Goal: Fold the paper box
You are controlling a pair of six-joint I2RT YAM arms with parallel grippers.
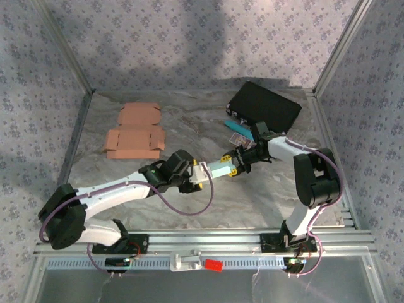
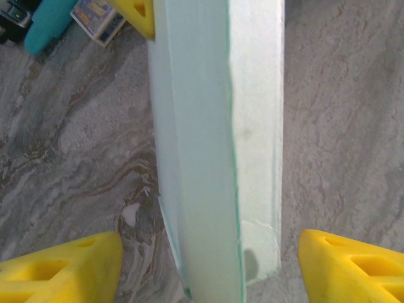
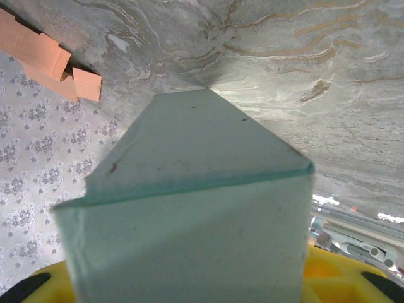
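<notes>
The paper box is a pale green, long folded carton held just above the middle of the table between both arms. In the left wrist view the paper box runs upright between my yellow fingers, with a bare gap on each side. My left gripper is open around its near end. My right gripper is shut on the far end. In the right wrist view the paper box covers most of the yellow fingers.
One flat pink cardboard blank lies at the back left. A black case and a teal object lie at the back right. Metal frame rails and patterned walls enclose the grey marbled table.
</notes>
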